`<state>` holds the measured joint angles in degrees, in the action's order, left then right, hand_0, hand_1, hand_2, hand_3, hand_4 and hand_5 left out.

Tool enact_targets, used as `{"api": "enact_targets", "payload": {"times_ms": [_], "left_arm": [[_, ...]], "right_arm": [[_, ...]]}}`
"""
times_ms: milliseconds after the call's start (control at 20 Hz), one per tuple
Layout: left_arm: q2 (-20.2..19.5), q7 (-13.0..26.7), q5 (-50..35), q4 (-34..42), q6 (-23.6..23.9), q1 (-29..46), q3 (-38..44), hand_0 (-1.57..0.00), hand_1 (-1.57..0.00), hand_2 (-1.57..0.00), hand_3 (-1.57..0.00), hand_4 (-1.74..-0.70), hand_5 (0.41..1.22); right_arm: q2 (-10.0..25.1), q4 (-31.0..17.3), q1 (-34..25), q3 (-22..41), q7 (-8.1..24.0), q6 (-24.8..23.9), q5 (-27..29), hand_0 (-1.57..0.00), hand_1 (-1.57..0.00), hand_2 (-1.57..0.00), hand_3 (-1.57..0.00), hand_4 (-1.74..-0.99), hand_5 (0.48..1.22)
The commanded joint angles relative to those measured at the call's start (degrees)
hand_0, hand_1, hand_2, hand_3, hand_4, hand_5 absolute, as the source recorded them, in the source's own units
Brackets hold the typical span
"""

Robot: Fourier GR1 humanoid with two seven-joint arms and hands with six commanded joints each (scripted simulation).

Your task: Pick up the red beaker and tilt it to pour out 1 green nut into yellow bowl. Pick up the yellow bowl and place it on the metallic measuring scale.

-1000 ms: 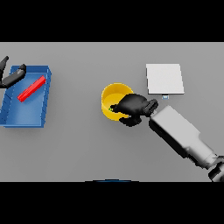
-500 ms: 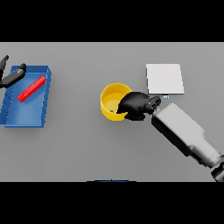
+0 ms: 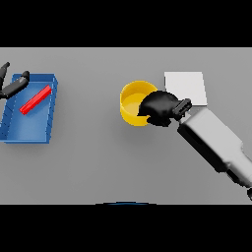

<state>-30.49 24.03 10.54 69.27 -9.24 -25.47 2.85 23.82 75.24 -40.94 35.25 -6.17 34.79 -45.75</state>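
The yellow bowl (image 3: 132, 103) is at the table's middle, with my right hand (image 3: 160, 107) curled round its right rim. Just to the right lies the pale square measuring scale (image 3: 186, 86), partly under my right hand's back. The red beaker (image 3: 35, 100) lies on its side in the blue tray (image 3: 29, 130) at the far left. My left hand (image 3: 12, 86) hovers at the tray's upper left corner with relaxed, spread fingers, holding nothing. No green nut is visible.
The blue tray occupies the left side of the grey table. My right forearm (image 3: 216, 142) stretches from the lower right toward the bowl.
The right hand has carried the yellow bowl up and to the right, closer to the scale. The left hand and the red beaker have stayed put.
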Motion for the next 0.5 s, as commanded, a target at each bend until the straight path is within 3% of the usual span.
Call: {"api": "enact_targets", "payload": {"times_ms": [0,250,450], "left_arm": [[-0.4,-0.1,-0.3,-1.0,-0.4,-0.9,0.5,0.00,0.00,0.00,0.00,-0.79,0.702],[-0.1,0.3,-1.0,-0.5,-0.5,-1.3,0.7,0.00,0.00,0.00,0.00,-0.81,0.703],[-0.1,2.2,-1.8,1.3,-1.0,-0.3,0.8,0.00,0.00,0.00,0.00,-0.83,0.728]], "right_arm": [[0.3,1.1,0.4,-0.2,1.2,0.3,0.0,-1.56,-1.56,-1.45,-1.20,-1.738,1.219],[2.0,4.4,0.9,-2.7,4.7,1.5,0.9,-1.53,-1.57,-1.52,-1.18,-1.740,1.220],[5.0,1.2,-0.7,-5.6,2.7,-2.4,0.6,-1.55,-1.57,-1.52,-1.17,-1.741,1.220]]}}
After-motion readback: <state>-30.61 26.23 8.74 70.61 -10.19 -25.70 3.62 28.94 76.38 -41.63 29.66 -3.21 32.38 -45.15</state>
